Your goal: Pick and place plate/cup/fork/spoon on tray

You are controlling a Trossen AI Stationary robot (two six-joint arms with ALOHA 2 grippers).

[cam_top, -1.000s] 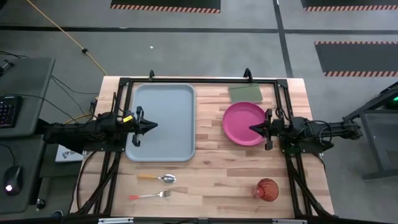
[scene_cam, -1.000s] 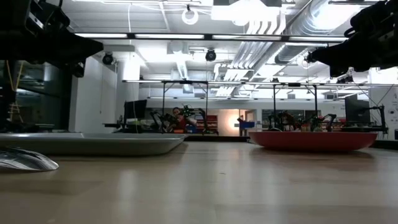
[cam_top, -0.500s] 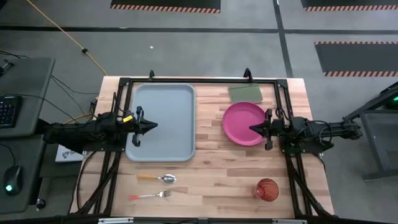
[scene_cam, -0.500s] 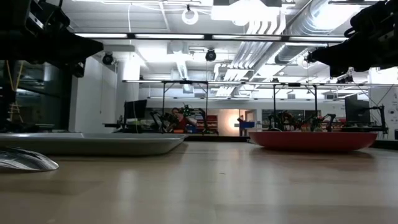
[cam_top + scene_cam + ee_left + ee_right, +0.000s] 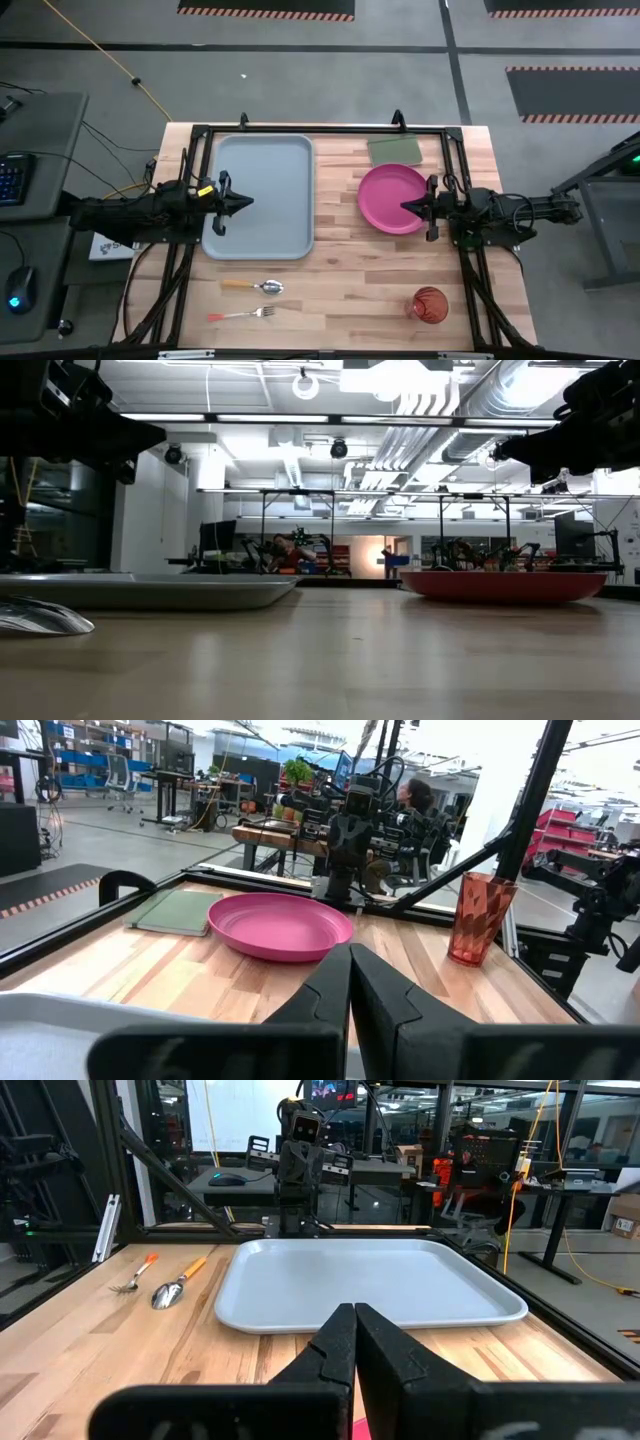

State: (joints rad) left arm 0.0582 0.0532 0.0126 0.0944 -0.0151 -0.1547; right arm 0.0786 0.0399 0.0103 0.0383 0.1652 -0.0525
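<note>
From above, one large light blue-grey rectangular tray (image 5: 259,196) lies bare on the wooden desk (image 5: 335,270), with the left tool (image 5: 243,203) closed and empty over it and the right tool (image 5: 408,207) closed and empty at the rim of one round magenta-pink plastic plate (image 5: 391,198). One orange-tan-handled spoon (image 5: 253,287), one red-handled fork (image 5: 241,314) and one translucent red-orange cup (image 5: 429,304) sit near the front edge. At desk level and from the wrists, the plate (image 5: 279,924) looks light, stiff and slippery, probably best pinched at its raised rim; the cup (image 5: 481,918) likely suits a wall grip, the thin cutlery (image 5: 168,1281) a mid-handle pinch.

Tray (image 5: 262,195) sits left on the desk (image 5: 340,270), plate (image 5: 392,198) right of it, spoon (image 5: 258,287) and fork (image 5: 243,314) up front, cup (image 5: 429,304) front-right.
</note>
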